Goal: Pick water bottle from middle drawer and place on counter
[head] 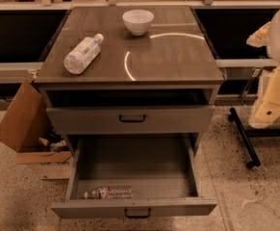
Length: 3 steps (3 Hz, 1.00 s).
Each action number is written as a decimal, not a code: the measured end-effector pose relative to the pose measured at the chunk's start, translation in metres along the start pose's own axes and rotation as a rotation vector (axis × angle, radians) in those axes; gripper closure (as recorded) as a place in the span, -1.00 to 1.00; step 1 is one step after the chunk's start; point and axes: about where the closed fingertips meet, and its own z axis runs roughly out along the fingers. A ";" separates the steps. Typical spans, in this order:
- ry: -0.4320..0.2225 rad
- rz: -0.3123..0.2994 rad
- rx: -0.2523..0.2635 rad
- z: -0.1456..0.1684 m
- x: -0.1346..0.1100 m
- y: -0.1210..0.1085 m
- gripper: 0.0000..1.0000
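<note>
The claw (pixel 268 110) hangs at the right edge beside the desk (pixel 178 57), its grip impossible to tell; the water bottle (pixel 108 193) lies flat in the open middle drawer (pixel 134 165)

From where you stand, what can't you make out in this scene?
All in the camera view:
- The gripper, right of the counter at the picture's right edge: partly cut off by the frame.
- The water bottle lying in the middle drawer: its label print is too small to read.
- The closed drawer above: its front hides the inside.
- The gap under the counter: too dark to see into.
</note>
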 end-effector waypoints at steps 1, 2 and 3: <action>0.000 0.000 0.000 0.000 0.000 0.000 -1.00; -0.041 -0.044 -0.037 0.018 -0.005 0.010 -1.00; -0.119 -0.085 -0.083 0.065 -0.013 0.039 -1.00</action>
